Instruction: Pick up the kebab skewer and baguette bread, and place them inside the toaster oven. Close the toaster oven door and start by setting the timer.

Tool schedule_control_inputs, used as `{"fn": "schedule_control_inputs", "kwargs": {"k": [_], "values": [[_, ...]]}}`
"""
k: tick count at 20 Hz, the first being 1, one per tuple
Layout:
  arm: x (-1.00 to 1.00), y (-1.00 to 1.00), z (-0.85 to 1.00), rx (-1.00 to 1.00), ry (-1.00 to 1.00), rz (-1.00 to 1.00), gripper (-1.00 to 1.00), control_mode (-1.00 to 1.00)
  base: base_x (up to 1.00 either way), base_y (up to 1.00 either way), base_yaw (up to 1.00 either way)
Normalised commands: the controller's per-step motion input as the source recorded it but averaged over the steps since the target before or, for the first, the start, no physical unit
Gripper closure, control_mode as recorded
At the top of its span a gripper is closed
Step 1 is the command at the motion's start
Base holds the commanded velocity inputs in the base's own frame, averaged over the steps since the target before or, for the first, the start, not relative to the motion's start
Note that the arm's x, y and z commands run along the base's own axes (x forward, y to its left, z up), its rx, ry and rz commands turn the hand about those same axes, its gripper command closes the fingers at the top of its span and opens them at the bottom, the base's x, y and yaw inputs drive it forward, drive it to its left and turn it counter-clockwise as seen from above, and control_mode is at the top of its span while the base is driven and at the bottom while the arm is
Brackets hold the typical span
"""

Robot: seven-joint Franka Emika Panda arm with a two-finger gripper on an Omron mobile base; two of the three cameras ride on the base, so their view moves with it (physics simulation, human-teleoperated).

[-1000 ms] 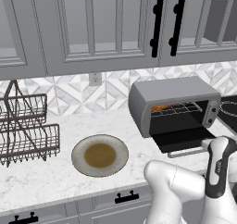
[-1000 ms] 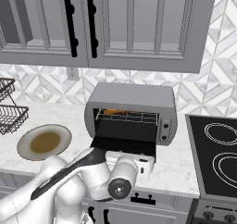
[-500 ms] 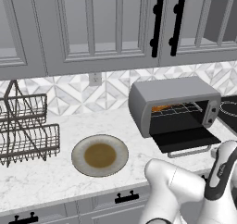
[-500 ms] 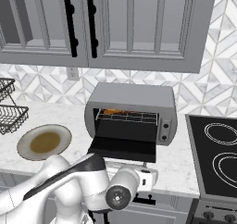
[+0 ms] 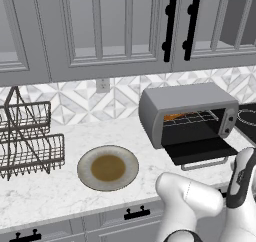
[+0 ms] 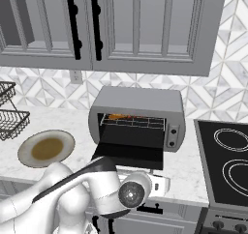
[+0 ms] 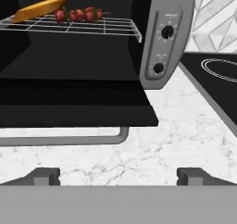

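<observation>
— What does the kitchen counter show?

— A grey boxy toaster oven (image 6: 138, 113) sits on the white marble counter (image 5: 60, 191), its wide dark glass door (image 7: 69, 102) folded down flat, the grey bar handle (image 7: 69, 139) facing the robot. On the wire rack (image 7: 78, 26) inside lie the golden-orange baguette piece (image 7: 39, 8) and the thin skewer of dark red-brown chunks (image 7: 79, 14), the bread's end just beside the skewer (whether they touch cannot be told).

— And the arm?

— The white arm's two-finger gripper (image 7: 118, 176) hangs low in front of the open door, just above the counter's front edge. Its dark finger tips (image 7: 44, 176) stand wide apart with nothing between them, well short of the handle.

— What surrounds the oven?

— Two dark knobs (image 7: 166, 32) sit one above the other on the right-hand panel. A black cooktop (image 6: 227, 165) lies to the right. To the left rests a round beige plate with a brown centre (image 5: 108, 168), and further left a dark wire dish rack (image 5: 27, 141). Grey cabinets with black handles (image 5: 170, 28) hang above.
</observation>
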Motion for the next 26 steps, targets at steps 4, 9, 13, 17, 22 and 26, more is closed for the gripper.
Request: {"fn": "schedule_control_inputs", "kwargs": {"k": [4,9,13,17,22,26], "values": [[0.00,-0.03,-0.18,-0.04,0.08,0.02,-1.00,-1.00,0.00,0.00,0.00],[0.00,0.00,-0.21,-0.03,0.03,0.01,-1.00,-1.00,0.00,0.00,0.00],[0.15,-0.06,0.00,0.00,0.00,0.00,-1.00,-1.00,0.00,0.00,0.00],[0.50,0.05,-0.05,0.00,0.00,0.00,-1.00,-1.00,0.00,0.00,0.00],[0.60,0.14,-0.25,0.00,0.00,0.00,-1.00,-1.00,0.00,0.00,0.00],[0.50,0.06,-0.19,0.00,0.00,0.00,-1.00,-1.00,0.00,0.00,0.00]]}}
